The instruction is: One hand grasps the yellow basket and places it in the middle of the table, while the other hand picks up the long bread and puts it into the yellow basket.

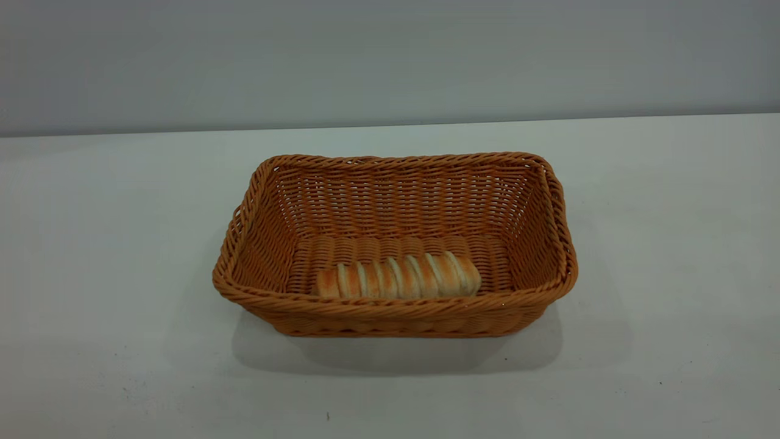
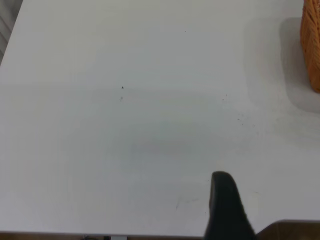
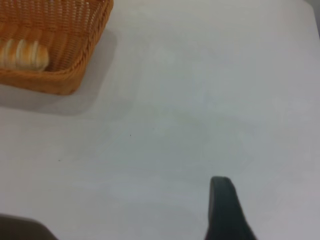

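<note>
The yellow basket (image 1: 395, 244) stands in the middle of the white table (image 1: 97, 244). The long bread (image 1: 399, 277) lies crosswise inside it, on the basket floor against the near wall. Neither gripper shows in the exterior view. My left gripper (image 2: 222, 210) hangs over bare table, well away from the basket, of which only a corner (image 2: 311, 45) shows in the left wrist view. My right gripper (image 3: 222, 210) is also over bare table; the right wrist view shows the basket's corner (image 3: 60, 75) and one end of the bread (image 3: 22, 54) farther off.
The table's back edge meets a plain grey wall (image 1: 390, 61). A few tiny dark specks (image 1: 328, 416) mark the tabletop. The table's front edge (image 2: 290, 222) shows beside the left gripper.
</note>
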